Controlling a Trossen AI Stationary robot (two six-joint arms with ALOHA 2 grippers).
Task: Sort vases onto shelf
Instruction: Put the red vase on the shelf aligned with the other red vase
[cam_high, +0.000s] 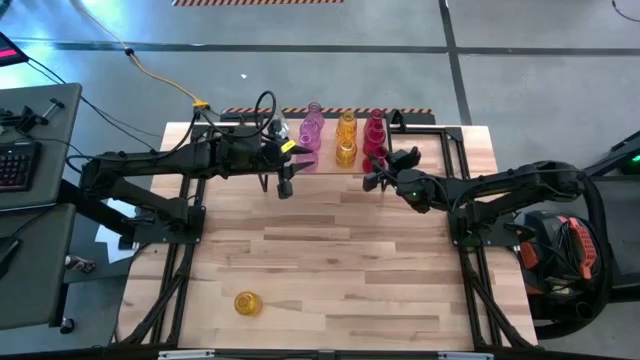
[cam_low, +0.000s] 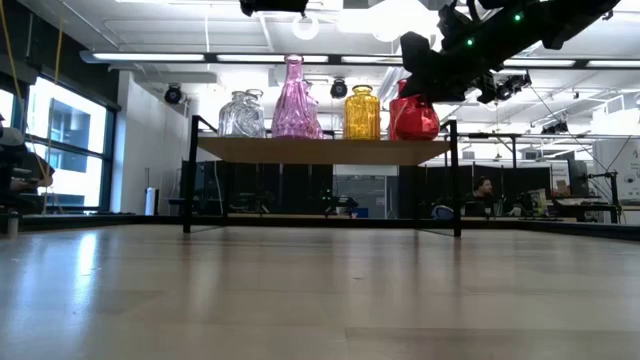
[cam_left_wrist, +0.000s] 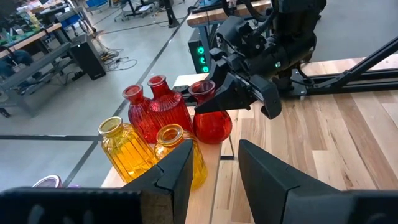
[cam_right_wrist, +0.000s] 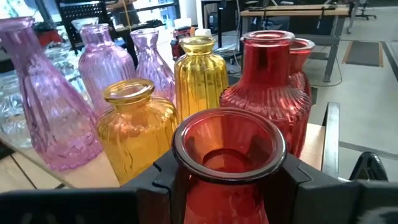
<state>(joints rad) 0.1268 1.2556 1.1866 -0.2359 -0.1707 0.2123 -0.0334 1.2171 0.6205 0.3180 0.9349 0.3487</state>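
Note:
The light-wood shelf (cam_high: 325, 162) stands at the table's far edge. It carries clear (cam_low: 240, 115), pink (cam_low: 295, 100), amber (cam_low: 362, 113) and red vases (cam_left_wrist: 163, 106), all upright on their bases. My right gripper (cam_high: 385, 168) is at the shelf's near right corner, shut on a red vase (cam_left_wrist: 212, 127). My left gripper (cam_left_wrist: 214, 180) is open and empty, just in front of the shelf's left half and above the table. One amber vase (cam_high: 247, 303) stands upright on the table near the front left. My right gripper pinches the red vase's neck (cam_right_wrist: 186, 158), just under the rim, between its two fingers. The fingers (cam_left_wrist: 233, 93) come slanting from the table's right and near side, roughly level. The vase stands upright, its base (cam_left_wrist: 211, 140) level with the shelf board at the near right corner.
The shelf's black wire legs (cam_low: 457, 180) stand on the table. Black frame bars run along both table sides (cam_high: 185, 260). The wide wooden tabletop (cam_high: 340, 260) stretches out in front of the shelf. A person (cam_low: 483, 188) sits far back in the room.

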